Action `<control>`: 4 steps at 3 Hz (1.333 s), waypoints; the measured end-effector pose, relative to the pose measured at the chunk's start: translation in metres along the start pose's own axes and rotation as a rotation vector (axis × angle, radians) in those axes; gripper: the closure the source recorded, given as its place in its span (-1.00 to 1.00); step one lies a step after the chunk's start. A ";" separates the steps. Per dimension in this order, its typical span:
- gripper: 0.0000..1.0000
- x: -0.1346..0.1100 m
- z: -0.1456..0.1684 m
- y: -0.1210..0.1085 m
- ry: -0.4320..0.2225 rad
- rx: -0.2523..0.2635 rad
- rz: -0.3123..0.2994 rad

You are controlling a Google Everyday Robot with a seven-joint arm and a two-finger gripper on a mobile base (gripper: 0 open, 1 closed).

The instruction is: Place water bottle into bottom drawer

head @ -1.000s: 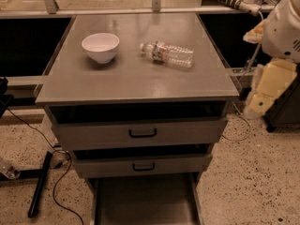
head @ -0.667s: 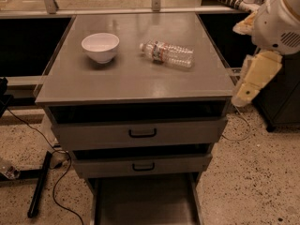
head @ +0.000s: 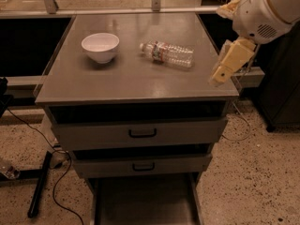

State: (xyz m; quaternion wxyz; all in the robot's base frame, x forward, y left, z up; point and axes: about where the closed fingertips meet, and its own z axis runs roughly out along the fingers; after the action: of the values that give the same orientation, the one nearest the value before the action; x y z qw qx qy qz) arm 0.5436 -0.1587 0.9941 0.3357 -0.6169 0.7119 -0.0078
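The water bottle (head: 167, 53) lies on its side on the grey cabinet top (head: 131, 76), right of centre, cap toward the left. The bottom drawer (head: 145, 201) is pulled out at the foot of the cabinet, showing a flat dark floor with thin side walls. My gripper (head: 226, 64) hangs from the white arm at the cabinet's right edge, to the right of the bottle and apart from it, holding nothing.
A white bowl (head: 100, 47) stands on the cabinet top to the left of the bottle. Two grey drawer fronts with black handles (head: 142, 133) are shut above the bottom drawer. Black cables and a stand foot (head: 40, 184) lie on the speckled floor at left.
The arm and gripper have swung left and a little upward, from beyond the cabinet's right side to its right edge, closer to the bottle. The bottle and bowl have not moved.
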 end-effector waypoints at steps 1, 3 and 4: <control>-1.00 -0.001 0.003 -0.002 0.004 0.005 -0.008; -1.00 0.010 0.051 -0.045 -0.011 0.037 -0.007; -1.00 0.020 0.071 -0.061 -0.028 0.044 0.029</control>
State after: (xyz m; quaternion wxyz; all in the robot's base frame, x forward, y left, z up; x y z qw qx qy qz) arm 0.6307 -0.1626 0.9557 0.3593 -0.5988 0.7157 -0.0099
